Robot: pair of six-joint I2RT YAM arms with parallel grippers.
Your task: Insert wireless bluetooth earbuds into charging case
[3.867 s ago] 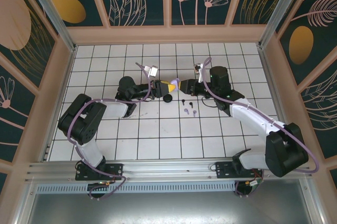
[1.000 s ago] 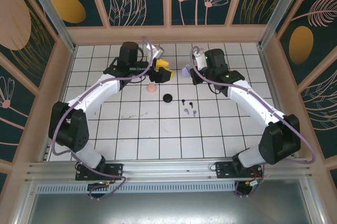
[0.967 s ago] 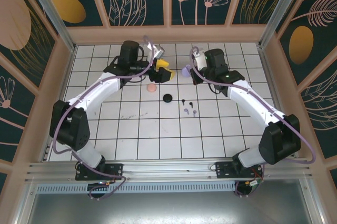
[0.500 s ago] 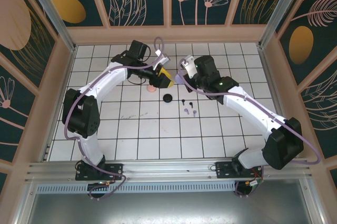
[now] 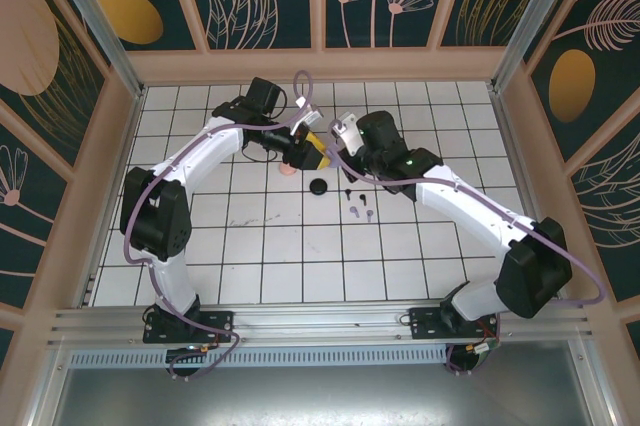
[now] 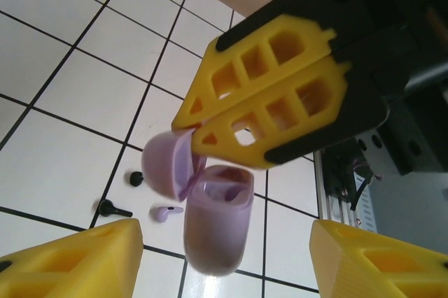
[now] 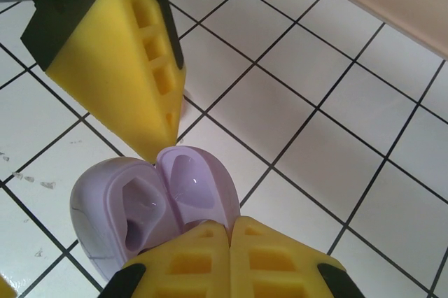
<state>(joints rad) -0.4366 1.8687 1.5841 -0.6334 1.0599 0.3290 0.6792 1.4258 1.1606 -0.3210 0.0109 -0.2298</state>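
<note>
My right gripper [image 7: 229, 222] is shut on the lid of an open lilac charging case [image 7: 133, 214] and holds it above the white tiled table. The case [image 6: 217, 217] hangs mouth up between the two yellow fingers of my left gripper [image 6: 224, 231], which is open, with a gap on each side. Both sockets of the case look empty. On the tiles below lie two lilac earbuds [image 6: 164, 213] and two black earbuds [image 6: 112, 208]. From above, the two grippers meet at mid table [image 5: 322, 149], with the small earbuds [image 5: 357, 204] just in front of them.
A round pink case [image 5: 288, 168] and a round black case [image 5: 319, 186] lie shut on the tiles close under the left gripper. Wooden walls [image 5: 320, 66] ring the table. An aluminium rail [image 5: 320, 321] runs along the near edge.
Both arms swung inward from the back of the table and met over its middle. The lilac case came between the left gripper's fingers, which narrowed. The right gripper stayed shut.
</note>
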